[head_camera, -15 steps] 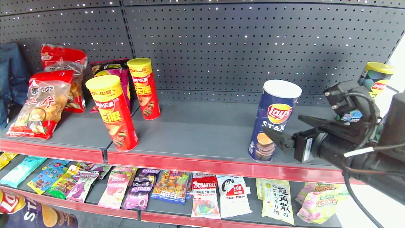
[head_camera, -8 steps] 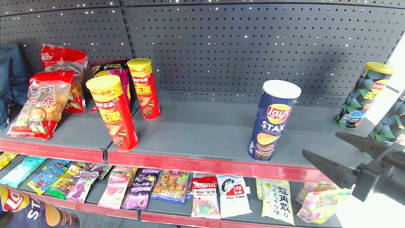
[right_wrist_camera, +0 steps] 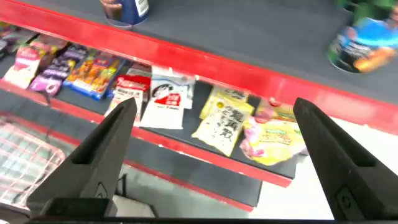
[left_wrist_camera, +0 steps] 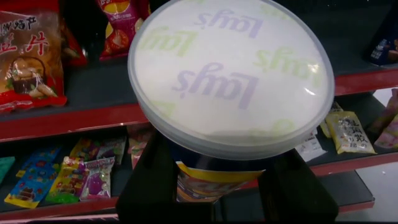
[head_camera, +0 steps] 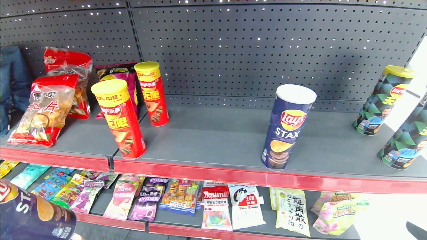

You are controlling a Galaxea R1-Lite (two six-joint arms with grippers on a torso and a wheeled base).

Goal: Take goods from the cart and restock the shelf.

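Observation:
A blue chip can with a white lid [head_camera: 288, 126] stands upright near the front edge of the grey upper shelf [head_camera: 217, 140]. A second blue can [head_camera: 31, 216] sits at the lower left of the head view, below the shelf's front. My left gripper [left_wrist_camera: 217, 196] is shut on it, a finger [left_wrist_camera: 149, 193] on each side under its white lid [left_wrist_camera: 230, 74]. My right gripper [right_wrist_camera: 214, 106] is open and empty, low in front of the lower shelf; one fingertip [head_camera: 415, 230] pokes into the head view's bottom right corner.
Two red cans with yellow lids [head_camera: 118, 118] and snack bags [head_camera: 43, 110] fill the shelf's left end. Two green-black cans [head_camera: 383, 100] stand at the right. Sachets [head_camera: 217, 206] line the lower shelf. A pink wire cart [right_wrist_camera: 25, 155] is below.
My right arm has pulled back from the blue can on the shelf, down and to the right, almost out of the head view. The held can at the lower left has shifted slightly.

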